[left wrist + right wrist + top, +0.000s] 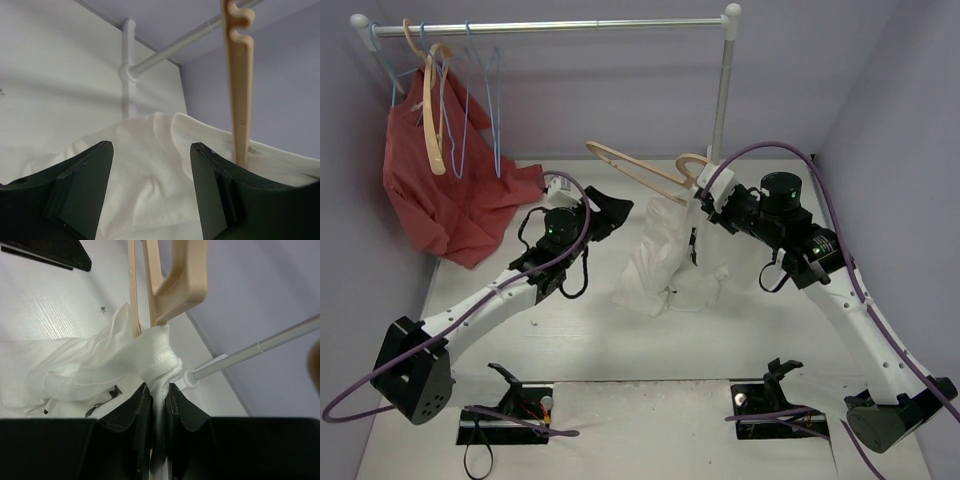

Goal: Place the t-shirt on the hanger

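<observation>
The right arm reaches from the near right corner of the white table [620,350]. Its right gripper [158,390] is clamped on the ribbed collar of the white cloth t-shirt [665,255], which droops mid-table around one arm of the tan wooden hanger [630,165]. The left arm stretches low from the near left corner, and the left gripper [151,147] faces the shirt with its jaws spread and empty.

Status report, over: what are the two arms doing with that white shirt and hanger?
Left tool open, empty, facing shirt. Right tool shut on shirt collar by hanger hook. One hanger arm bare, shirt hanging bunched. Nothing blocking seen.
</observation>
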`<control>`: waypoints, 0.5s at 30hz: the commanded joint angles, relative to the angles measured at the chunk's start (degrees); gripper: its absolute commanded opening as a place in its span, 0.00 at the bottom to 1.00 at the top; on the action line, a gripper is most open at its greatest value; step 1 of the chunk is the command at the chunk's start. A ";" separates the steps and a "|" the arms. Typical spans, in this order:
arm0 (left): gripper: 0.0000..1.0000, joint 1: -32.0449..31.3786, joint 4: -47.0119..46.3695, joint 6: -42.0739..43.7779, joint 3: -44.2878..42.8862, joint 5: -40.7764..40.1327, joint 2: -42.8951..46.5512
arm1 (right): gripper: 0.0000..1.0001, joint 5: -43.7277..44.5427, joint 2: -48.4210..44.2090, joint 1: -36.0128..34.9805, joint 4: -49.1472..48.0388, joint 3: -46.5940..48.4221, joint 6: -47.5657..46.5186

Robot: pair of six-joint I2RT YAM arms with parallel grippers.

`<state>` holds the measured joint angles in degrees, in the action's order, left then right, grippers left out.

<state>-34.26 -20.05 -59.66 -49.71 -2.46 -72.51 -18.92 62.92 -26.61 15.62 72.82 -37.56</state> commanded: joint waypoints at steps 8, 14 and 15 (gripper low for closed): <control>0.63 -5.81 -9.83 -1.69 -7.76 -2.72 -4.92 | 0.00 -1.21 -2.09 -0.02 -6.65 0.75 2.58; 0.62 -7.75 -9.04 1.38 -10.57 -5.10 -8.17 | 0.00 -2.09 -2.18 -0.11 -6.74 1.01 2.84; 0.62 -8.10 -8.52 2.00 -10.93 -6.14 -8.70 | 0.00 -2.18 -2.27 -0.11 -6.74 1.01 2.76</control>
<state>-41.47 -24.88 -59.99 -56.18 -5.82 -81.58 -19.51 62.50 -26.61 15.59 72.75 -35.48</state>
